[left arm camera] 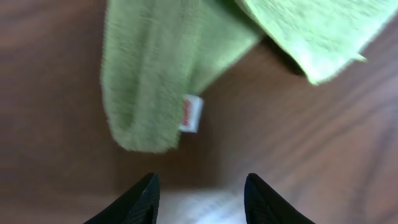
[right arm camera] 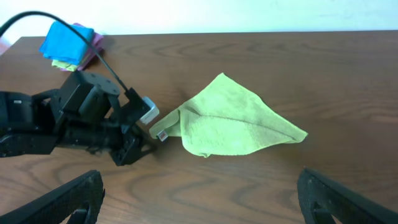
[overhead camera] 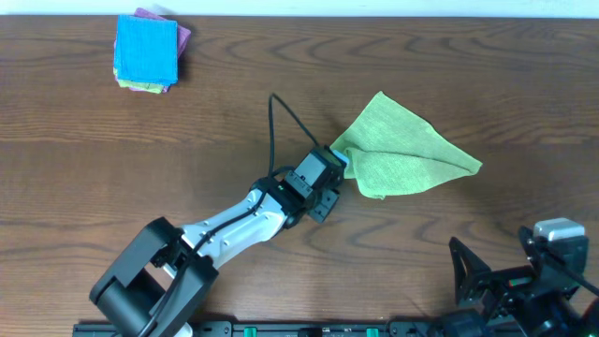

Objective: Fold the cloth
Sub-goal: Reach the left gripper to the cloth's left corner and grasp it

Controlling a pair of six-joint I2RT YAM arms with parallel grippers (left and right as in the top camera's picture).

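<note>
The green cloth (overhead camera: 402,150) lies loosely folded into a rough triangle on the wooden table, right of centre. It also shows in the right wrist view (right arm camera: 233,121). In the left wrist view the cloth (left arm camera: 161,68) has a small white tag (left arm camera: 191,113) at its near corner. My left gripper (overhead camera: 339,167) is open and empty, just at the cloth's left corner; its fingertips (left arm camera: 200,198) sit apart over bare wood. My right gripper (right arm camera: 199,196) is open and empty, at the table's front right edge, away from the cloth.
A stack of folded cloths, blue on top (overhead camera: 147,51), sits at the far left back of the table; it shows in the right wrist view too (right arm camera: 65,45). A black cable (overhead camera: 285,117) loops up from the left arm.
</note>
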